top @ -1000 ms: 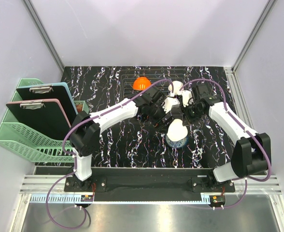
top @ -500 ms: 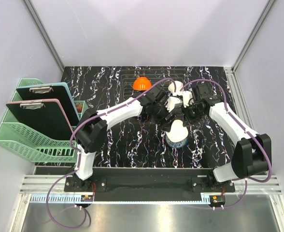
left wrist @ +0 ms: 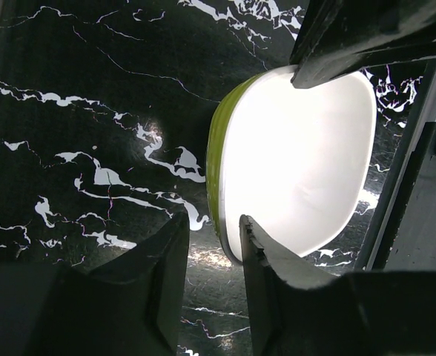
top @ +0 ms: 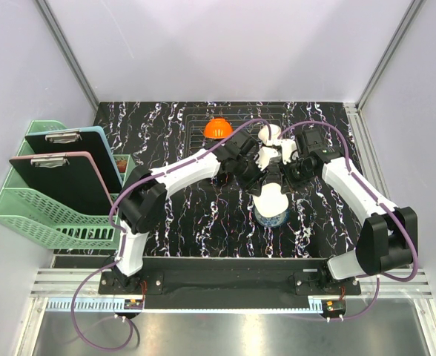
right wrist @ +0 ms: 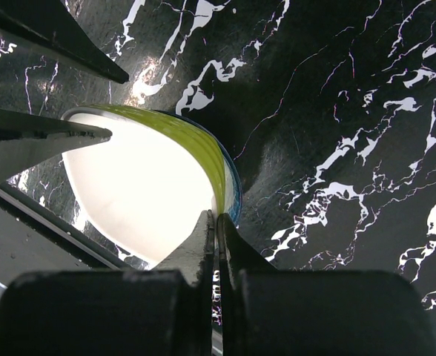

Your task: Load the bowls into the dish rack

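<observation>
A lime-green bowl (left wrist: pixel 292 156), white inside, is held on edge above the dark marble tabletop (left wrist: pixel 77 111). My right gripper (right wrist: pixel 216 215) is shut on its rim (right wrist: pixel 203 152); a blue edge shows just behind the green. My left gripper (left wrist: pixel 212 219) straddles the opposite rim. One finger (left wrist: pixel 277 267) lies against the white inside. The other finger (left wrist: pixel 159 267) stands off the green outside with a gap. In the top view both grippers meet at this bowl (top: pixel 270 169). Behind them the dish rack (top: pixel 236 119) holds an orange bowl (top: pixel 217 127) and a white bowl (top: pixel 270 133).
A blue-and-white patterned bowl stands on the tabletop just in front of the grippers. A mint-green basket (top: pixel 25 211) with clipboards sits off the table's left side. Grey walls close in the back and sides.
My left arm has reached right to the bowl that the right gripper holds, and its jaws have narrowed from wide open to straddling the rim. The right arm has barely moved.
</observation>
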